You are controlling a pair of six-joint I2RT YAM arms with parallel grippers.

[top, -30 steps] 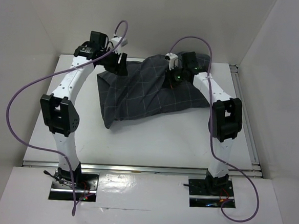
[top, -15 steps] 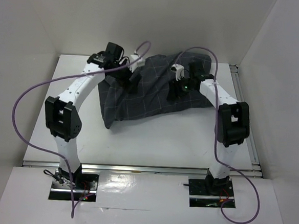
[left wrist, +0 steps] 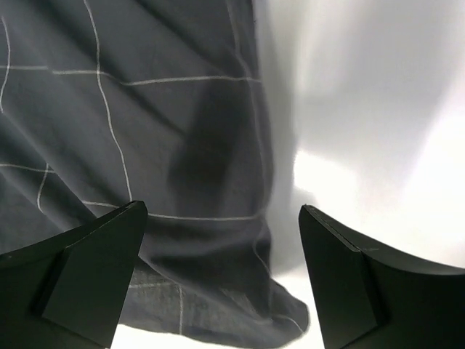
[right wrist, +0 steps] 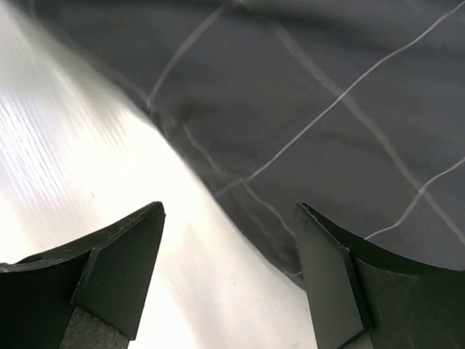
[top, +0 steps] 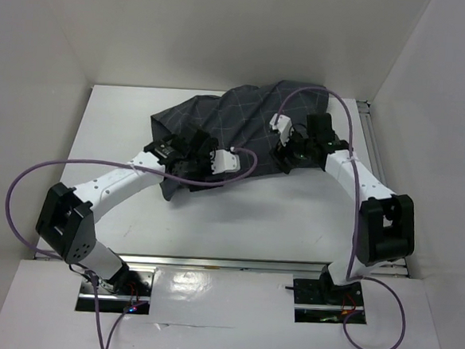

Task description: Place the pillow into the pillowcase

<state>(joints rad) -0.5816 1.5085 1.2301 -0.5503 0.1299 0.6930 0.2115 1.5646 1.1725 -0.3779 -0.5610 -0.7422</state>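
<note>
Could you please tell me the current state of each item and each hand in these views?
pillowcase: lying wrinkled on the table, gripped by neither hand.
pillow: not visible; I cannot tell whether it is inside the pillowcase.
left hand: open, empty, over the pillowcase's near left part.
right hand: open, empty, over the pillowcase's near right edge.

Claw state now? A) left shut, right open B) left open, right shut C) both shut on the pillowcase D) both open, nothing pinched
D: the left claw and right claw both show fingers wide apart over the pillowcase, no cloth pinched between them.
</note>
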